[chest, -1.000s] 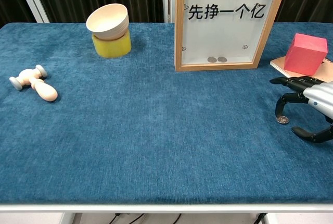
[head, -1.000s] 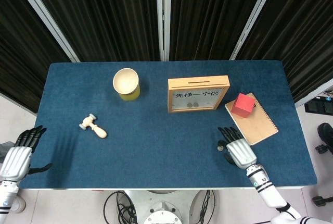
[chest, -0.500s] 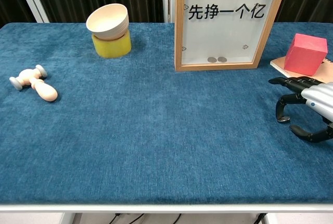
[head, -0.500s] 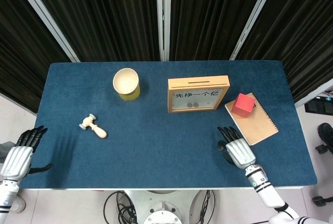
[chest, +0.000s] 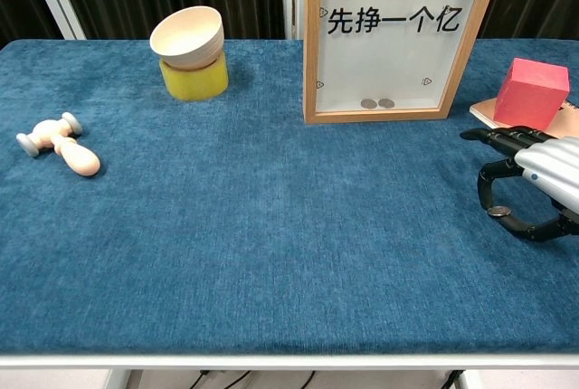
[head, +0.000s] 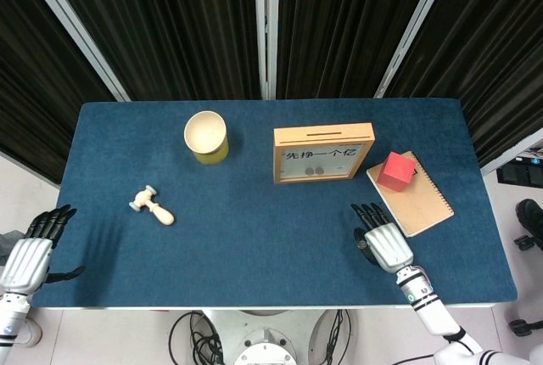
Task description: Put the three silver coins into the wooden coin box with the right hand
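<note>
Left hand (head: 32,250) is hanging off the table's (head: 254,238) left edge, fingers apart, holding nothing. Moving right — a wooden mallet (chest: 56,145) is lying on the blue cloth, and a pale bowl (chest: 187,36) is sitting on a yellow base (chest: 194,80). Wooden coin box (chest: 389,38) is standing upright with two silver coins (chest: 377,103) showing behind its window. Right hand (chest: 536,181) is down on the table beside the notebook (head: 411,193) and red cube (chest: 530,93) — pinching a third coin (chest: 497,212) between thumb and finger.

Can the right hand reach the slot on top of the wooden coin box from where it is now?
Probably yes. The right hand sits just in front of the wooden coin box, with only bare cloth between them.
</note>
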`<state>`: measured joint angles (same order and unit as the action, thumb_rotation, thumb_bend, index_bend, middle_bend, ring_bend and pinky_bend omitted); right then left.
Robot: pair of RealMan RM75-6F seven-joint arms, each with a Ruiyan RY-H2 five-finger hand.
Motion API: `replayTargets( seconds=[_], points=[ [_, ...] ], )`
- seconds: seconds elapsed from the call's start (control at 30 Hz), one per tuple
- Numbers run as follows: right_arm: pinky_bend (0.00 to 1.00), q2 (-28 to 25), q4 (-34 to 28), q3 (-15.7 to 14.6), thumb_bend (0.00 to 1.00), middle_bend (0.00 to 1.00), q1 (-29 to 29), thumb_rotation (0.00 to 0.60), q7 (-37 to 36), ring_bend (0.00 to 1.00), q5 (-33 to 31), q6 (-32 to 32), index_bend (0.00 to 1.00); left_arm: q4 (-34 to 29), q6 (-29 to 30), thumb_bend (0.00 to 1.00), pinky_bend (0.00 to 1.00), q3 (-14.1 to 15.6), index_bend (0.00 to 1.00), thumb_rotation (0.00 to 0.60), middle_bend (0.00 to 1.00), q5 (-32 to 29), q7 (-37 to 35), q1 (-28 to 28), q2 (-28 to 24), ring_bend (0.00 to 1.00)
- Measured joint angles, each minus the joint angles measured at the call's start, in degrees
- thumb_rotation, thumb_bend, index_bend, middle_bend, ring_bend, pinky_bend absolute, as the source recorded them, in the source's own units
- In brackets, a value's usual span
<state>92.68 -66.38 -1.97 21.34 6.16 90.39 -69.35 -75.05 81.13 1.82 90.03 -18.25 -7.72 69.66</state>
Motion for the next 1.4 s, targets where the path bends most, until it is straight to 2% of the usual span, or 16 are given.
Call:
replayTargets(
  seconds=[0.53,1.1,1.27,1.4],
  points=[
    [0.00,-0.42,-0.16,0.18,0.34,0.03,-0.14,0.600,-0.95,0.00,0.74,-1.21,0.50,-0.48,0.73,0.00,0.00,0.04,0.02,0.600,0.00,0.51,-0.21,0.01,-0.27,0.00],
    [0.00,-1.14,-1.13,0.78,0.41,0.05,0.02,0.600,-1.70,0.00,0.46,-1.32,0.67,-1.28,0.72,0.00,0.00,-0.22,0.02,0.600,0.00,0.08,1.11,-0.05,-0.41,0.00],
    [0.00,-3.37,-5.21,1.77,0.43,0.04,0.14,0.600,-2.51,0.00,1.57,-4.08,0.68,-1.68,0.86,0.00,0.00,-0.14,0.02,0.600,0.00,0.16,1.35,0.03,-0.65,0.00],
    [0.00,-7.02,-12.26,3.59,0.43,0.05,0.53,0.600,-3.07,0.00,2.21,-6.30,0.68,-2.08,1.33,0.00,0.00,-0.06,0.02,0.600,0.00,0.59,1.75,0.11,-0.75,0.00]
  ],
)
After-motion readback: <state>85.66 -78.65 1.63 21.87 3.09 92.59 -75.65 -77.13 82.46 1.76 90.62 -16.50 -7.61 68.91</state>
